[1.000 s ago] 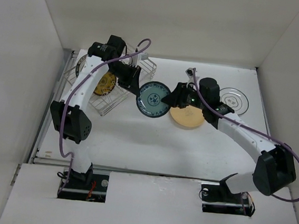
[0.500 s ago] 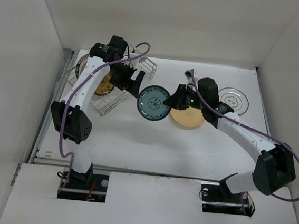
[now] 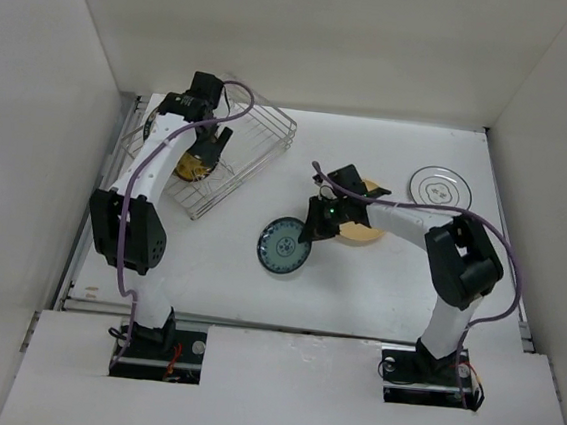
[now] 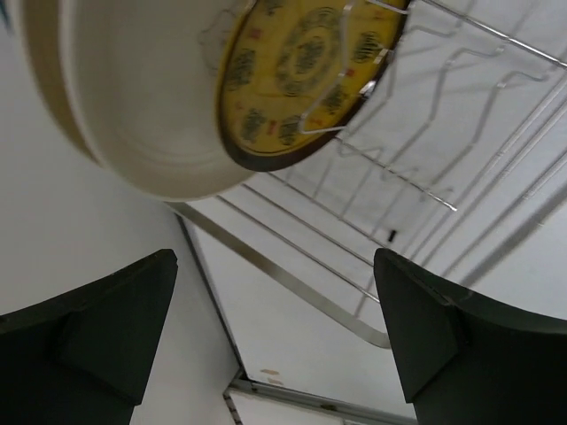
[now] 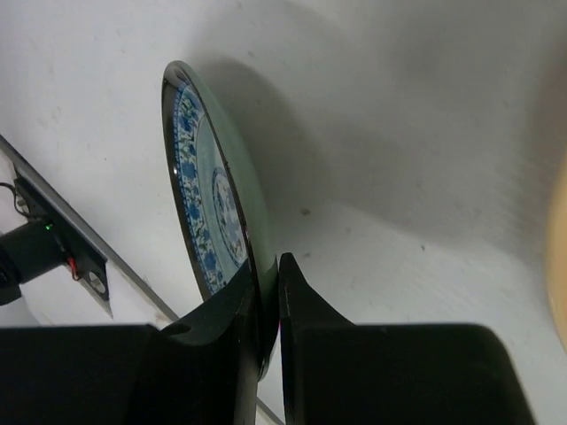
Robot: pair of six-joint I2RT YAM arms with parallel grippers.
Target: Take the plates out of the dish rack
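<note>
The right gripper (image 5: 268,273) is clamped on the rim of the teal-patterned plate (image 3: 283,245), right of the dish rack (image 3: 262,138), apparently to set it on the counter (image 3: 207,276). The left gripper (image 4: 275,341), jaws apart, faces the gold-centred plate (image 4: 306,71) inside the rack, probably its next pick.

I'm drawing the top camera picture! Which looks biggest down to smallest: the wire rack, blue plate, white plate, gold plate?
1. dish rack
2. blue plate and white plate look alike; the blue one, pinched in the right gripper, may sit nearer the camera.
3. gold plate, partly hidden in the rack.
</note>
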